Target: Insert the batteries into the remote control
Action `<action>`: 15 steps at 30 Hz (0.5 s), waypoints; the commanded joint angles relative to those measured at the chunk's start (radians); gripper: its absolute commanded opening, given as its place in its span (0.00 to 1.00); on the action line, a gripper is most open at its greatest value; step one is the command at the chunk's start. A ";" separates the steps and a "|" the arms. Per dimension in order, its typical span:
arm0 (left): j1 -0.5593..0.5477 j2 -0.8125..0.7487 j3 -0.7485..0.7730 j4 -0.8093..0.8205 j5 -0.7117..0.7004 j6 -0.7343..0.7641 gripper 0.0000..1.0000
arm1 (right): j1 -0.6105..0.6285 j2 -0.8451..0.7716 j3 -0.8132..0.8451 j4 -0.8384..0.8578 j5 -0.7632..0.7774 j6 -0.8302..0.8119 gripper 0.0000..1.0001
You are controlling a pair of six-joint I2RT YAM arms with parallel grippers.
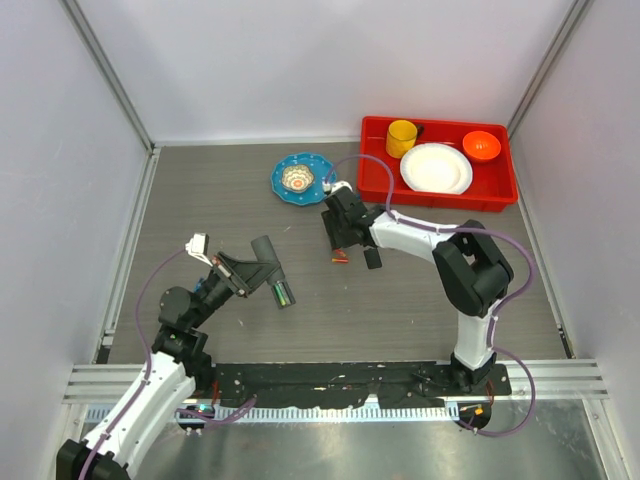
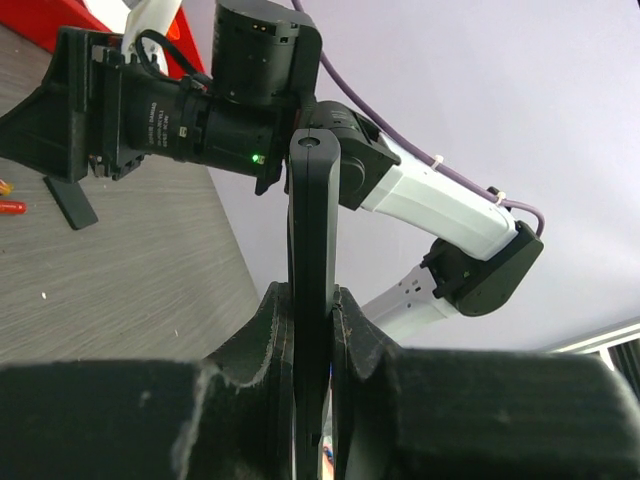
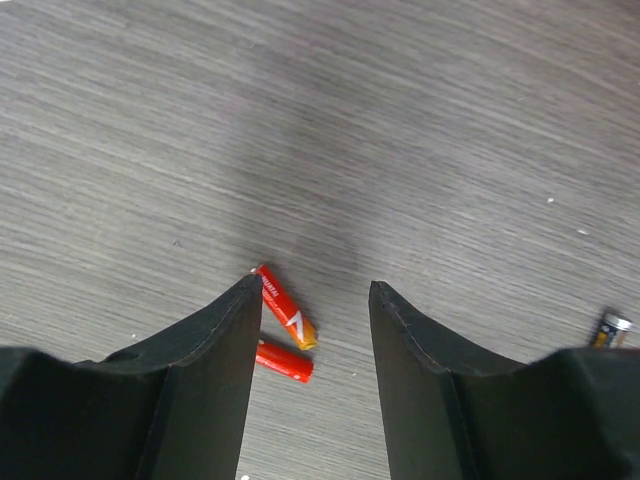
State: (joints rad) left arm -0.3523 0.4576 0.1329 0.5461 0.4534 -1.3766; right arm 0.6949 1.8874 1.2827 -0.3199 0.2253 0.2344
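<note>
Grey wood-grain counter inside white walls, seen from above. Nearest, at 8 o'clock, the left fingers are closed tight on the remote control, a slim black bar, with most of its length sticking out past the fingertips. Just past centre, the right fingers hang half spread over the counter, holding nothing. Two orange-red batteries lie on the counter below them, almost touching each other. In the wrist view both sit close to the 9 o'clock fingertip, which partly hides one. A small flat black piece lies near the batteries, at their 3 o'clock. Farther back, a blue plate sits at 12 o'clock. A red tray at 1 o'clock holds a yellow cup, a white plate and an orange bowl.
</note>
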 commanded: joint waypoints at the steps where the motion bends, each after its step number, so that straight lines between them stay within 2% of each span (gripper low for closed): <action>1: 0.004 -0.010 0.007 0.014 0.008 0.025 0.00 | 0.011 0.013 -0.003 0.031 -0.034 -0.014 0.52; 15: 0.006 0.062 -0.006 0.077 0.008 0.019 0.00 | 0.012 0.025 -0.082 0.044 -0.018 0.006 0.47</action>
State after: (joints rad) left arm -0.3519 0.5056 0.1326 0.5491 0.4538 -1.3640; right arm 0.7036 1.9244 1.2297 -0.2882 0.1848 0.2394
